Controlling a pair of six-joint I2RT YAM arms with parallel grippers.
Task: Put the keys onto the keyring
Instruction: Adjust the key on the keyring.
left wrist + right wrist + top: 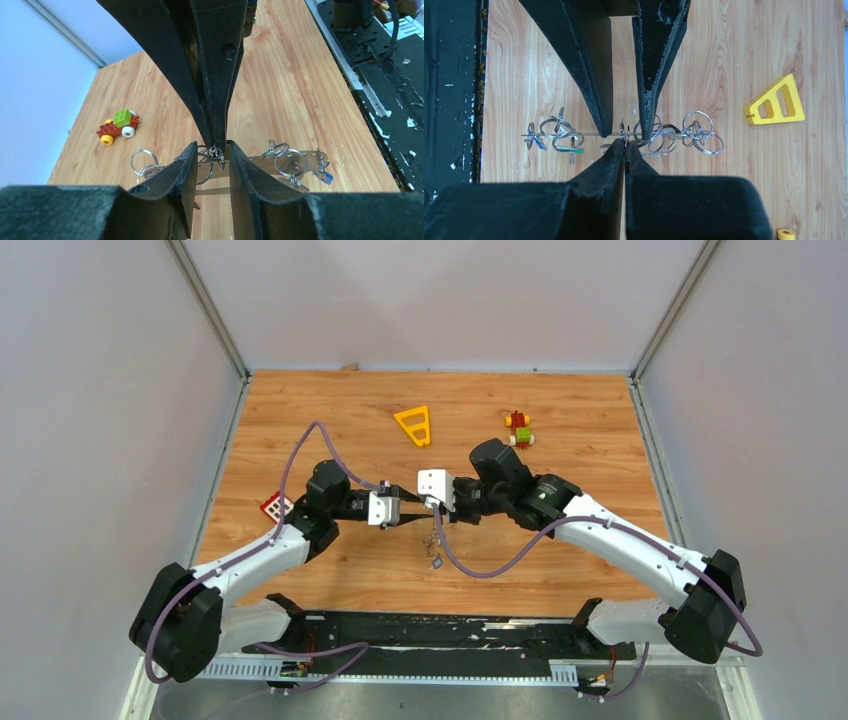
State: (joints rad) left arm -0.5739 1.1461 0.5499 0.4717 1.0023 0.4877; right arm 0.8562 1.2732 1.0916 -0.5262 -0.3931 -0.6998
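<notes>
The keyring (305, 159) is a long silver strip loop, low over the table, hung with several wire rings. It shows edge-on as the keyring (589, 134) in the right wrist view. Small keys with a blue tag (325, 176) and a green tag (576, 150) hang near its end; the keys (436, 545) dangle below both grippers. My right gripper (625, 142) is shut on a key's small split ring at the strip. My left gripper (213, 149) stands open, its fingertips (605, 131) against the strip on either side of the right gripper (217, 145).
A yellow triangle frame (414, 425) and a red-green-yellow toy block figure (519, 428) lie at the far side. A red-and-white piece (275, 506) sits beside the left arm. The black base rail (440, 630) runs along the near edge.
</notes>
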